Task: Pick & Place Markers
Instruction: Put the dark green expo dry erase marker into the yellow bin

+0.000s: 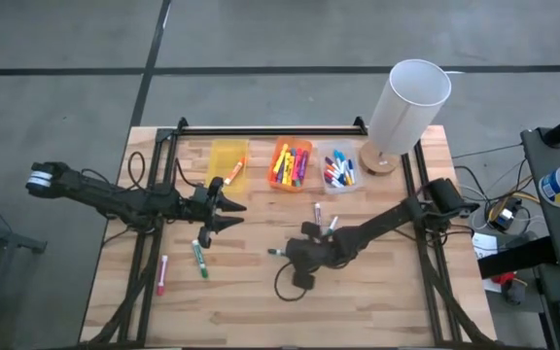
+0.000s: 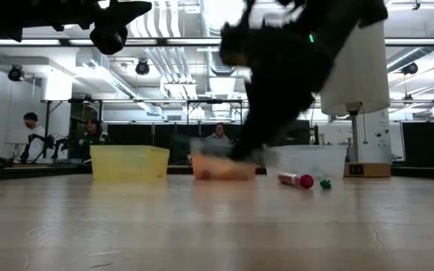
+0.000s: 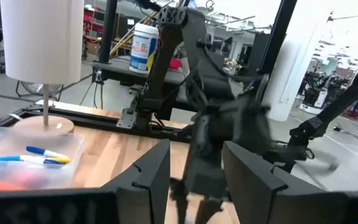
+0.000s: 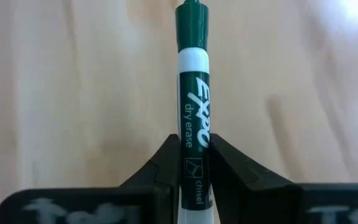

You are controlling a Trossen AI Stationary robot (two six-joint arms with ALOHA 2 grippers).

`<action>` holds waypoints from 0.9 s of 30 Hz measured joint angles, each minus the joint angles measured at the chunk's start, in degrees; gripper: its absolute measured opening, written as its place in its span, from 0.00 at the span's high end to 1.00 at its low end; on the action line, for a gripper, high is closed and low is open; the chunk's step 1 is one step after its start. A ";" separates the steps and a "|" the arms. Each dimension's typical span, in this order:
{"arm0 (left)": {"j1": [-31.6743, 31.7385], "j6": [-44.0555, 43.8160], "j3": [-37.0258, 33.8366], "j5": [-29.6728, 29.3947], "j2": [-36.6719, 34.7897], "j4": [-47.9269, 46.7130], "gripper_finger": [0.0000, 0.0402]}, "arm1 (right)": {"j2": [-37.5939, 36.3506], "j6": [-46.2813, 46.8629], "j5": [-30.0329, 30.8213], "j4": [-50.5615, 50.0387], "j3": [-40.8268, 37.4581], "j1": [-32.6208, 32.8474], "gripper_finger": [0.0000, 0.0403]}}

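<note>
My right gripper (image 4: 194,165) hangs over the middle of the table (image 1: 295,255), shut on a green-capped white marker (image 4: 193,93). My left gripper (image 1: 227,209) hovers near the yellow bin (image 1: 227,165). It is open and touches nothing, and its fingers frame the right arm in the left wrist view (image 3: 194,180). A green marker (image 1: 200,258) and a pink one (image 1: 161,275) lie flat near the table's left. Two more markers (image 1: 317,212) lie flat by the right arm. Further markers fill the orange bin (image 1: 290,163) and the clear bin (image 1: 338,170). My right gripper pinches the green marker between its two fingers on the green label (image 4: 194,149), at the end away from the cap. The marker lies along the fingers, and its green cap (image 4: 192,25) sticks out past them toward the table's left. Whether it is lifted clear I cannot tell.
A tall white cylinder on a wooden base (image 1: 406,102) stands at the far right corner. The three bins sit in a row along the far edge. A black rail (image 1: 270,128) runs behind them. Bare wood (image 1: 290,311) lies along the near edge. People sit in the room beyond.
</note>
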 joint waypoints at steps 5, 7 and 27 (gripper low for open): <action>0.00 1.63 0.00 0.00 0.04 0.39 0.65 | -3.01 -4.60 5.50 0.99 1.89 0.21 0.87; -0.02 1.86 0.00 0.01 0.27 0.40 0.65 | -4.48 -6.77 8.25 1.26 2.92 0.15 0.87; -0.02 2.47 -0.07 0.29 1.46 1.96 0.65 | -6.91 -19.57 16.96 2.51 13.63 -2.75 0.87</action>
